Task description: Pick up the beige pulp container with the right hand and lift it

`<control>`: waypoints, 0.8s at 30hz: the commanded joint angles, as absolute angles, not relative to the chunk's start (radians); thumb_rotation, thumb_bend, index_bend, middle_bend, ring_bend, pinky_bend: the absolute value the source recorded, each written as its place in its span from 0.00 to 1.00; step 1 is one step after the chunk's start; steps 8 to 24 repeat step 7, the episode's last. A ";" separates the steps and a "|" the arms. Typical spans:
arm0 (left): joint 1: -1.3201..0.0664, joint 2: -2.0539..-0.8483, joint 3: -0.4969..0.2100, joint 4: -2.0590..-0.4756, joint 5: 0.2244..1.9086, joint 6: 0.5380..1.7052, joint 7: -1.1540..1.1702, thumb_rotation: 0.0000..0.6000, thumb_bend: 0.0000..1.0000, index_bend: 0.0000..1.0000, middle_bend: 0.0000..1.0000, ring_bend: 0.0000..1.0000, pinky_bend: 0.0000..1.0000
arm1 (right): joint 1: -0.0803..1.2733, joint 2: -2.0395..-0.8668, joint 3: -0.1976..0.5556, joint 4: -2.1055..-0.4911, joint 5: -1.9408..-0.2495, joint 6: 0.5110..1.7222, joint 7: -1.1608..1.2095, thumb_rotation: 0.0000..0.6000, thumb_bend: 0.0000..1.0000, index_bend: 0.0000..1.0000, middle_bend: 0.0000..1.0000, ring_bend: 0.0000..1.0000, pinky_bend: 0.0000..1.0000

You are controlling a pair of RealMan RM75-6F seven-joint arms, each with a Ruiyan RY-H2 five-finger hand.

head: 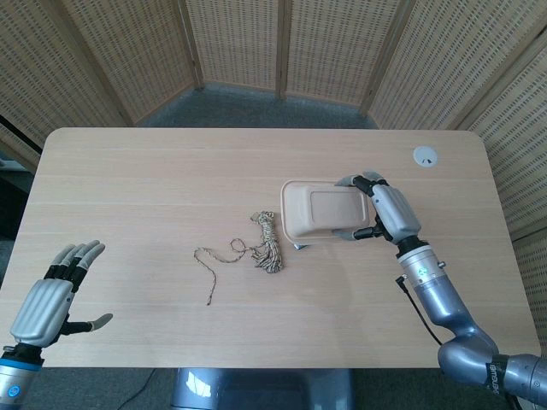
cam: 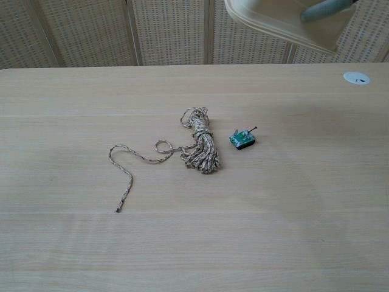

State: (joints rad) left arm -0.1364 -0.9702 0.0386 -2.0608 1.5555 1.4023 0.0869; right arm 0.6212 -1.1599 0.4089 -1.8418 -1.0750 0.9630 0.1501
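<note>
The beige pulp container (head: 320, 211) hangs in the air above the table, bottom side up. My right hand (head: 383, 212) grips its right end, fingers over the far side and thumb on the near side. In the chest view only the container's lower rim (cam: 281, 23) shows at the top edge, with a grey finger (cam: 325, 8) of that hand across it. My left hand (head: 53, 295) hovers open at the table's near left corner, fingers spread, holding nothing.
A coiled patterned rope (head: 267, 242) with a loose tail lies mid-table. A small green toy tank (cam: 242, 139) sits right of the coil, below the lifted container. A white round cap (head: 425, 155) is set in the table's far right.
</note>
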 commanded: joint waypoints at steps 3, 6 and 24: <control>-0.126 -0.960 0.040 -2.068 1.559 1.416 0.087 1.00 0.13 0.00 0.00 0.00 0.00 | 0.621 -1.158 0.402 -1.842 -1.081 0.971 0.164 1.00 0.03 0.50 0.51 0.37 0.00; -0.126 -0.960 0.040 -2.066 1.557 1.411 0.087 1.00 0.13 0.00 0.00 0.00 0.00 | 0.624 -1.158 0.399 -1.841 -1.082 0.971 0.168 1.00 0.03 0.50 0.51 0.37 0.00; -0.126 -0.961 0.040 -2.066 1.556 1.409 0.087 1.00 0.13 0.00 0.00 0.00 0.00 | 0.626 -1.159 0.399 -1.841 -1.082 0.972 0.168 1.00 0.04 0.50 0.51 0.37 0.00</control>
